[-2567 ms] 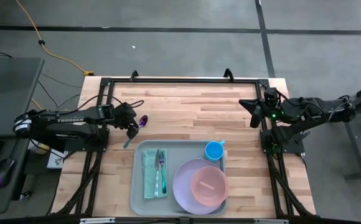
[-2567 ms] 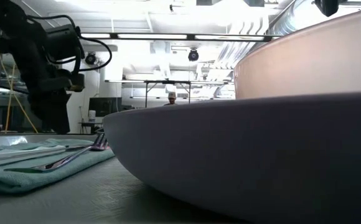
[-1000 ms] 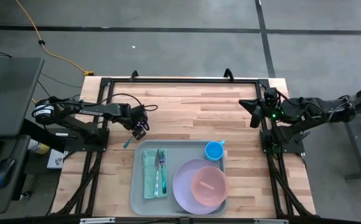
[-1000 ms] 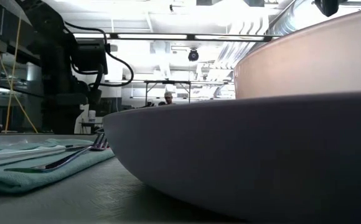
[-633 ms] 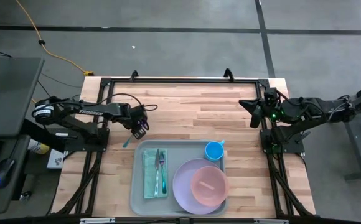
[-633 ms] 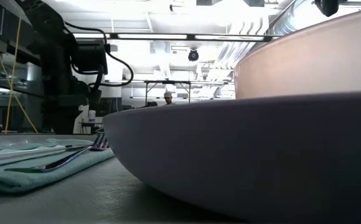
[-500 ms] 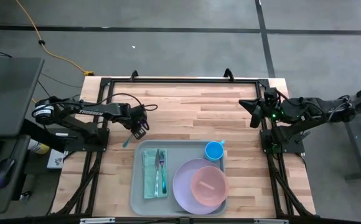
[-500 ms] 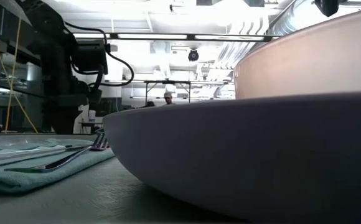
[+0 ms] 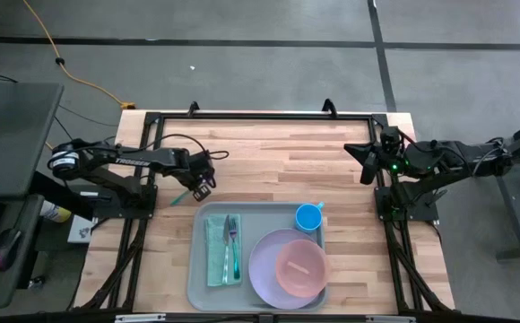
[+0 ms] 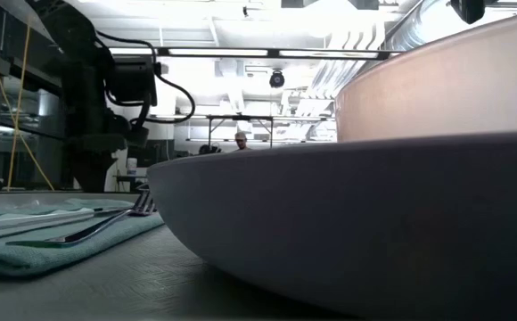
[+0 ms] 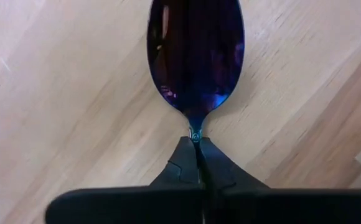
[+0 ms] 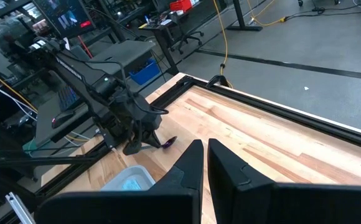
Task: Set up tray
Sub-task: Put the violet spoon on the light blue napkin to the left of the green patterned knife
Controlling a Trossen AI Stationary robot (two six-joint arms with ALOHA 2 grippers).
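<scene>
Clamping the neck of an iridescent purple-blue metal spoon [image 11: 195, 57], the left gripper [image 9: 203, 187] sits beyond the large flat grey-blue plastic tray's [image 9: 202, 278] far-left corner, while the right gripper [image 9: 365, 164] waits clenched at the table's [image 9: 269, 152] right edge.

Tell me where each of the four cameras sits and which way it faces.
High view: overhead, looking down on the table, tray and both arms.
Low view: at tray level, facing the room past the plate; left arm behind.
Left wrist view: above the wood, left gripper shut on the spoon.
Right wrist view: right gripper shut, looking across the table.
Shared: spoon, also in the right wrist view.
</scene>
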